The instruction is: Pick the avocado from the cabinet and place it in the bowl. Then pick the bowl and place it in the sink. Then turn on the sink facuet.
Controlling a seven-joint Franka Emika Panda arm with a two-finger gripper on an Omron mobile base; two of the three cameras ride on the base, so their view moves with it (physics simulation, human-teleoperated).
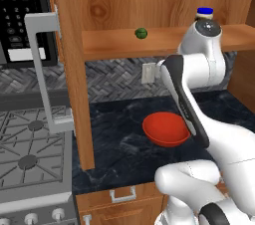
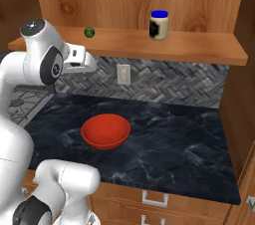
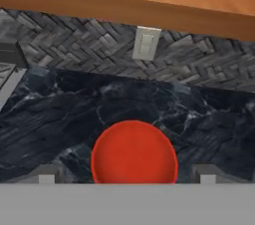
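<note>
The avocado (image 2: pixel 89 32) sits toward the back of the cabinet (image 1: pixel 74 69) shelf, well apart from the blue-lidded jar (image 2: pixel 159 25). The red bowl (image 2: pixel 105 131) rests on dark counter (image 2: pixel 179 144), with bare stone around it. The gripper (image 3: pixel 127 175) hangs above the bowl, its 2 fingers spread wide, empty.

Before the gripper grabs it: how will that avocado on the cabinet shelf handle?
The avocado looks small and roundish, so a nudge would likely roll it along the flat shelf. It seems smooth, so a grip may slip.
</note>
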